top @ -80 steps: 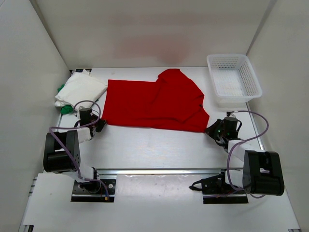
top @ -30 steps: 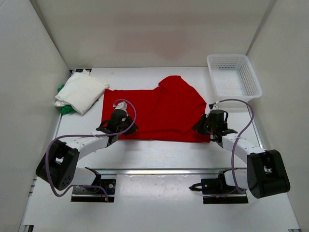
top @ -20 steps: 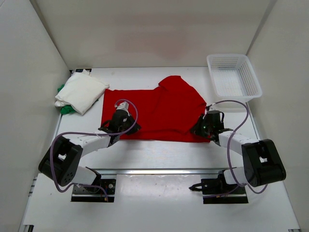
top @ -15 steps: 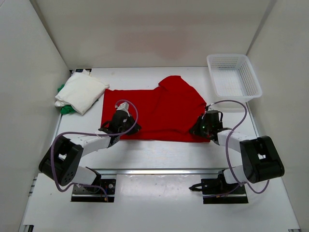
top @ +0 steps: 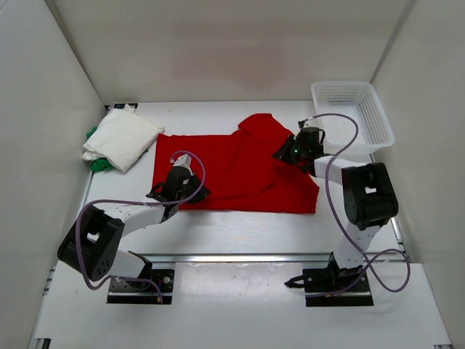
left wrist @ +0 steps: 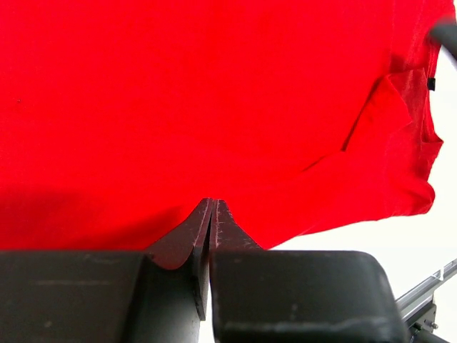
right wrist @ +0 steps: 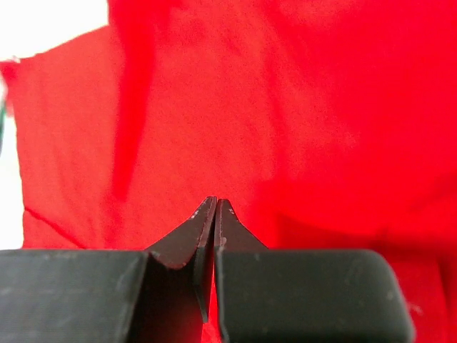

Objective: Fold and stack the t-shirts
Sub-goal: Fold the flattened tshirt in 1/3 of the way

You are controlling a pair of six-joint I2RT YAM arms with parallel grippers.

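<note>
Since half a second earlier, the right pincer [top: 285, 153] has been carried from the 5 o'clock hem of the plain, soft red t-shirt [top: 232, 163] up toward 1 o'clock, and a fresh crease is shown in the cloth beneath it. The left pincer [top: 190, 190] has been kept at the 7 o'clock hem. Both pincers are seen shut and empty above the red cloth: in each wrist view the tips are pressed together with no fabric pinched at them.

The red t-shirt is spread at the middle of the pale counter [top: 240, 233]. At 10 o'clock a folded soft white t-shirt [top: 122, 137] is laid on a bright green t-shirt [top: 93, 164], of which only edges are seen. A white plastic mesh basket [top: 385, 134] stands at 2 o'clock, apart from the cloth.

The garment is judged light, limp and unbreakable. No shape will be held by it, so sagging and dragging are to be expected wherever it is unsupported. Hold is best taken at hems and corners, with both ends of one edge pinched at once so that the fold falls straight.

The whole layout of garment, stack and basket is given only by the overhead view. The empty tips are shown only by the wrist views. A small dark mark [left wrist: 430, 83] on a folded flap is made out from the left wrist alone.
</note>
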